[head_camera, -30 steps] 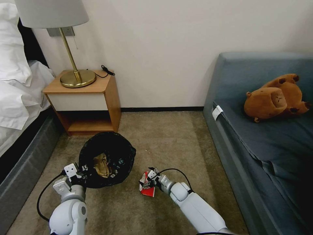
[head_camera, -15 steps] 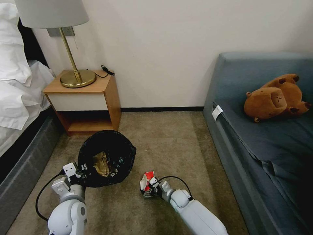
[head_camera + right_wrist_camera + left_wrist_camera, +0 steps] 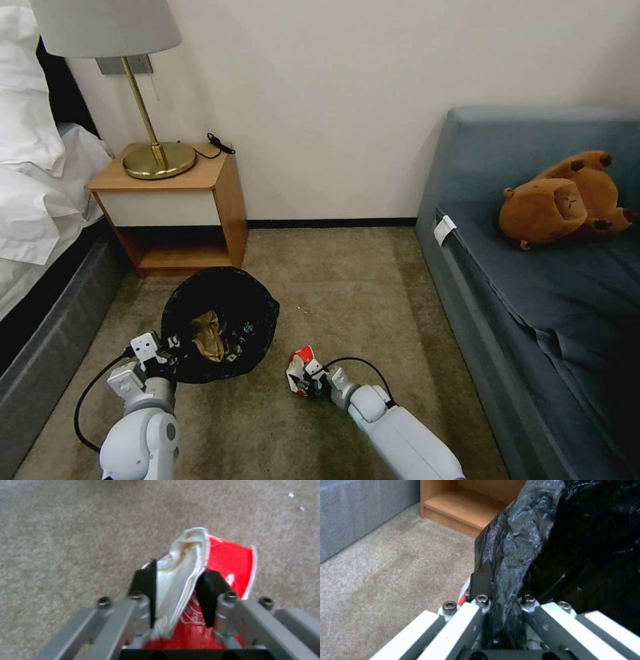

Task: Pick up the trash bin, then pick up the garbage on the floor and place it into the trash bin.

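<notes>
Bin pickup judged done: left end effector [image 3: 165,351] clamped on the near rim of the trash bin [image 3: 220,320], a fold of black liner pinched between the fingers [image 3: 480,582] in the left wrist view. Bin mouth just ahead of that end effector, tilted toward the robot, nightstand [image 3: 175,203] farther ahead beyond it.

Right end effector [image 3: 303,379] closed on the red-white crumpled wrapper [image 3: 298,370], white inner fold squeezed between the two black fingers [image 3: 145,580], red printed side spilling past the far finger. Carpet [image 3: 347,287] directly beneath; whether the wrapper hangs clear of it or brushes it, cannot tell. Bin well off to the left of this end effector, apart from it.

Inside the bin, lying on the black liner: crumpled brown paper bag [image 3: 207,337] near the middle, a small clear bottle [image 3: 247,329] beside it toward the right end effector. Other small bits in the liner too unclear to name.

Progress, as a judgement: at least two litter items already binned, one more in grasp but not yet over the bin. Left to do: carry the wrapper across to the bin mouth and release it. No further litter seen on the carpet around either end effector, apart from a few tiny specks ahead of the right one. Brown plush toy [image 3: 563,200] on the sofa [image 3: 507,293], far ahead and to the right, no part of the job.
</notes>
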